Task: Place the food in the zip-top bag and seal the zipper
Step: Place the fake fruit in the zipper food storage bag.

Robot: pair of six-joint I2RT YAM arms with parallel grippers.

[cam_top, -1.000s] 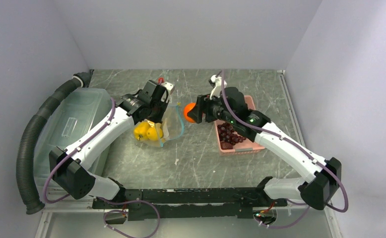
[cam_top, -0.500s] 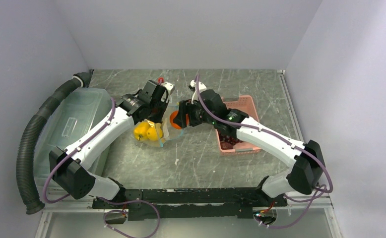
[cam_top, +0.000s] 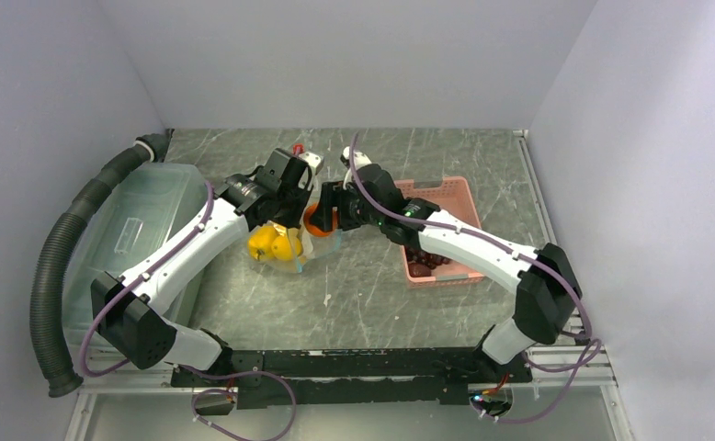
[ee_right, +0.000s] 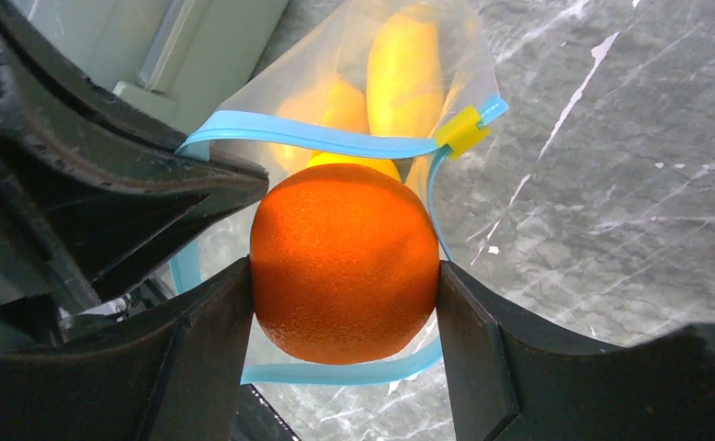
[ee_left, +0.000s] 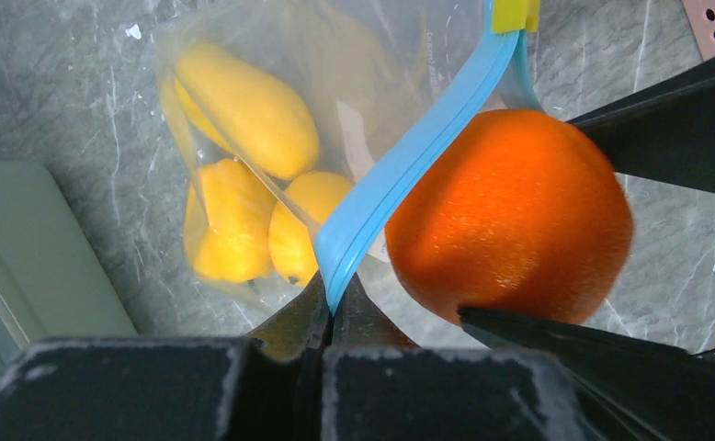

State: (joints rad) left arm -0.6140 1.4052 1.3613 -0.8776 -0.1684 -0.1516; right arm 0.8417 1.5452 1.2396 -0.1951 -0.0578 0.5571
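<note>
Orange (ee_right: pixel 345 262) at the mouth of the bag (ee_left: pixel 271 46), squeezed from both sides between the fingers of my right claw (ee_right: pixel 345 308). Seen from the right wrist, the blue zipper (ee_right: pixel 317 138) loops over the fruit and back under it. The opening therefore lies straight ahead of that claw, with its long axis crosswise to my approach. My left claw (ee_left: pixel 334 308) is pinched tight on one end of the zipper, holding that edge of the mouth. Three yellow pieces (ee_left: pixel 244 119) lie deep in the bag, beyond the orange. The bag rests on the table (cam_top: pixel 372 294) between the arms, just left of the pink basket (cam_top: pixel 450 188), where the grapes (cam_top: pixel 427 259) wait. I judge the coming move to be a short push forward through the loop before the fingers let go. The yellow slider (ee_right: pixel 464 129) at the loop's corner sits near the right finger's path and could snag.
</note>
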